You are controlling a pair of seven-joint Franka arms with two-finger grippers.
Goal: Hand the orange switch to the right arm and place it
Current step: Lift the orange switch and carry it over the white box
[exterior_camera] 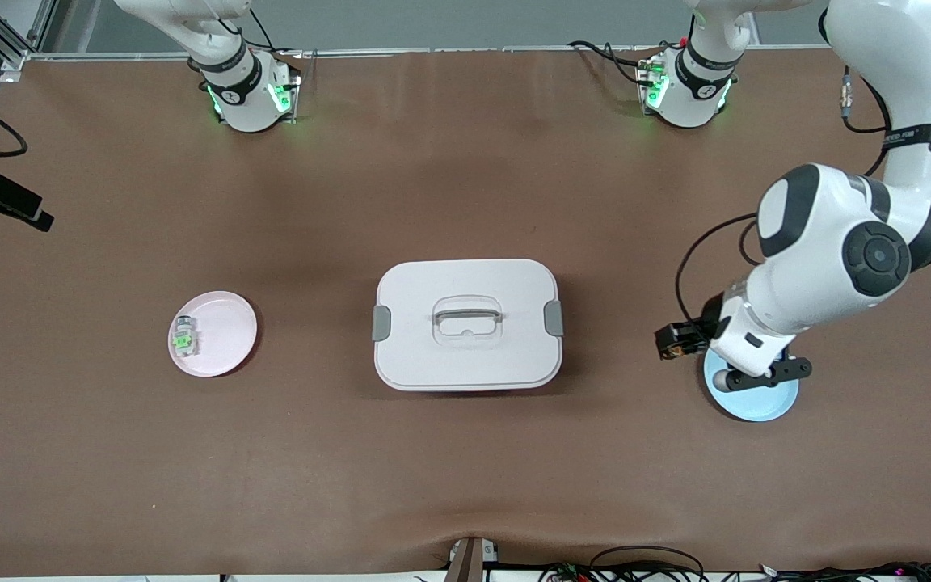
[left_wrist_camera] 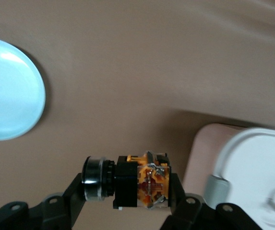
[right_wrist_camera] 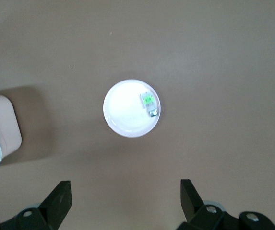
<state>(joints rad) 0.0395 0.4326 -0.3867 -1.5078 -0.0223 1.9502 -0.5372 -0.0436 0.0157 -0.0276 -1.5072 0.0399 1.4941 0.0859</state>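
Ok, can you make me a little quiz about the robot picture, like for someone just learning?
1. True or false: the left end effector is shut on the orange switch.
2. Which plate has the green switch on it? A) pink plate B) blue plate
3. Fill in: the white box with a handle sits between the two ____.

Key
1. True; it is up over the table's edge of the blue plate.
2. A. The right end effector hangs open above that plate.
3. plates
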